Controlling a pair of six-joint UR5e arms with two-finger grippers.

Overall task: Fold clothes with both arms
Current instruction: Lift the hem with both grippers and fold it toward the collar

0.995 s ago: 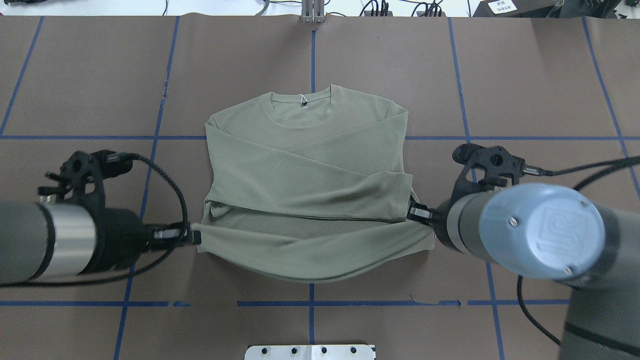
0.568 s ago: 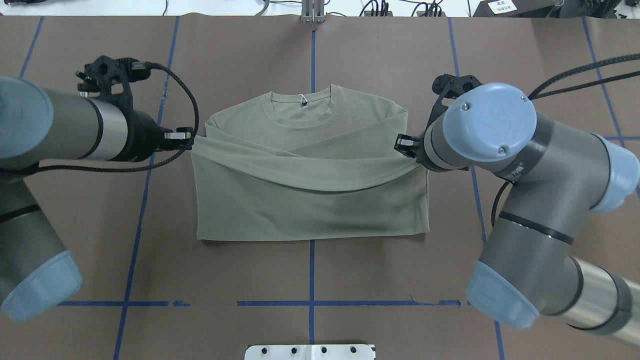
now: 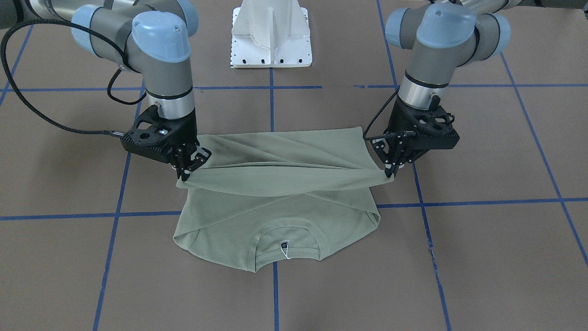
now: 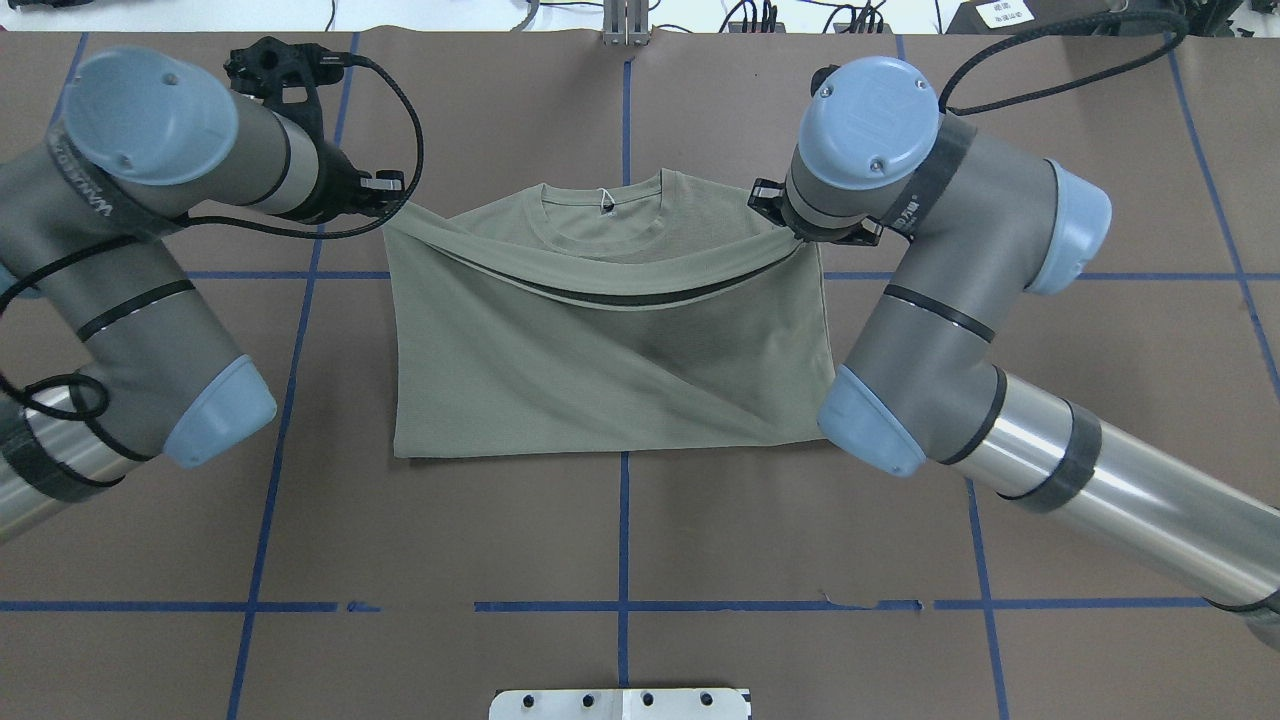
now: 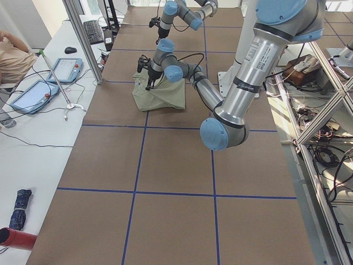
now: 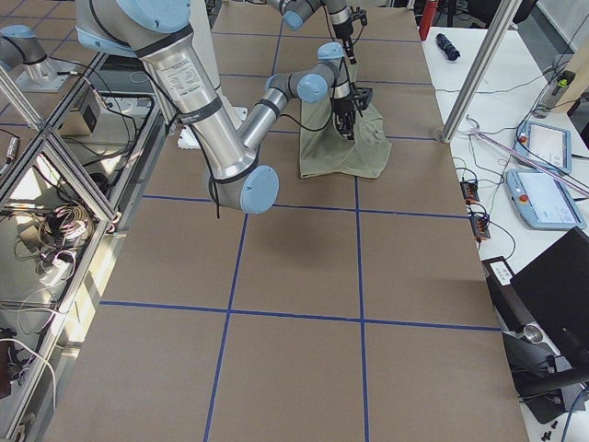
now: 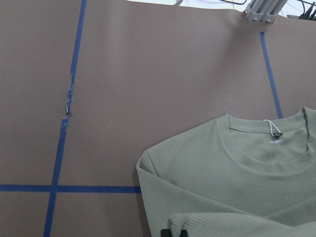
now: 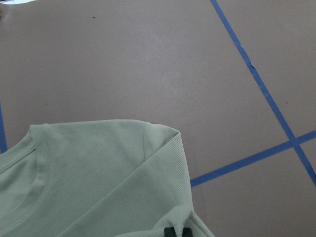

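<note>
— Any text readable on your feeds?
— I read only an embossed UR mark on the blue cap (image 4: 868, 108) of the right arm (image 4: 950, 300). Print along the left arm (image 4: 88, 185) and on the neck label (image 3: 284, 242) is too small for me.

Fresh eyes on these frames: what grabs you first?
The sage-green shirt at the table's middle, one edge lifted and stretched like a band between the left pincer and the right pincer, each shut on a corner. Its collar lies flat on the side far from the robot, on a brown table gridded with blue tape.
</note>
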